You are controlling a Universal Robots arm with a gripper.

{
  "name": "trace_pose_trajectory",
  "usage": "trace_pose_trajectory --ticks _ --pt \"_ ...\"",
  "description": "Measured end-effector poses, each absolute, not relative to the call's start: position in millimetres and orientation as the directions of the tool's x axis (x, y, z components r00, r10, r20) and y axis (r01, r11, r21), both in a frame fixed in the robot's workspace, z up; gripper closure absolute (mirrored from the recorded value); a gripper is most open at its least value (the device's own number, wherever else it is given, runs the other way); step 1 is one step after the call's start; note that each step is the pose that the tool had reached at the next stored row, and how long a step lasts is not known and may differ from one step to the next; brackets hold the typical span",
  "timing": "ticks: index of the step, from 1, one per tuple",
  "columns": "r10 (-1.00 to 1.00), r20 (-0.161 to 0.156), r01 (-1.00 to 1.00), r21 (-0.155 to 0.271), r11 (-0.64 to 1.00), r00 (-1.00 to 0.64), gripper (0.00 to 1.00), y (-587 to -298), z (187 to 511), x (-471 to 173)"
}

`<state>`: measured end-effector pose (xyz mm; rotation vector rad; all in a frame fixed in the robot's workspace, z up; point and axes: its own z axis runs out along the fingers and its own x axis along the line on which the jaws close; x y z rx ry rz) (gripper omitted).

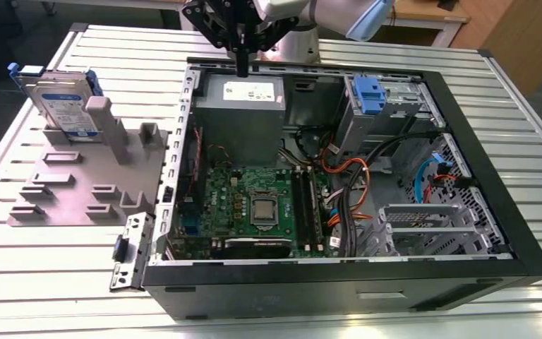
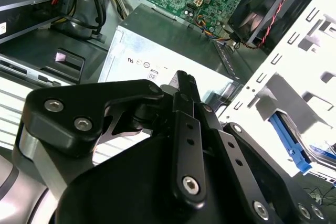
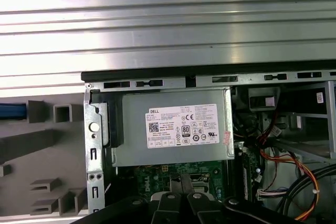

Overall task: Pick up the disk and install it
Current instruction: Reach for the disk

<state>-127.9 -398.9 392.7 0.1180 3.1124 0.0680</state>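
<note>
Black linkages of the gripper point(image 2: 184, 81) crowd the second wrist view, the two fingers pressed together at their tips with nothing between them. In the exterior view the gripper point(image 1: 243, 67) hangs tip-down over the far rim of the open computer case point(image 1: 346, 281), just above the grey power supply point(image 1: 243, 95) with its white sticker; whether the tip touches anything cannot be told. The first wrist view looks down on that same power supply point(image 3: 173, 129), with the green motherboard point(image 3: 173, 174) beside it. The disk point(image 1: 64, 99) stands upright on edge in a slot of the grey fixture point(image 1: 73, 191), outside the case on the exterior view's left and well apart from the gripper, its blue rails and white-and-blue label showing. Fixture and case both rest on the slatted metal table point(image 1: 45, 296). Inside the case, a blue plastic tab point(image 1: 370, 95) sits at the far bay, and orange cables point(image 1: 346, 169) loop near the motherboard.
</note>
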Motion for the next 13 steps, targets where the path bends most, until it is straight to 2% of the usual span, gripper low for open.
trace_pose_trajectory --ticks 13 --pt "0.076 -0.024 0.075 0.044 0.996 -0.997 0.89 -398.9 392.5 -132.1"
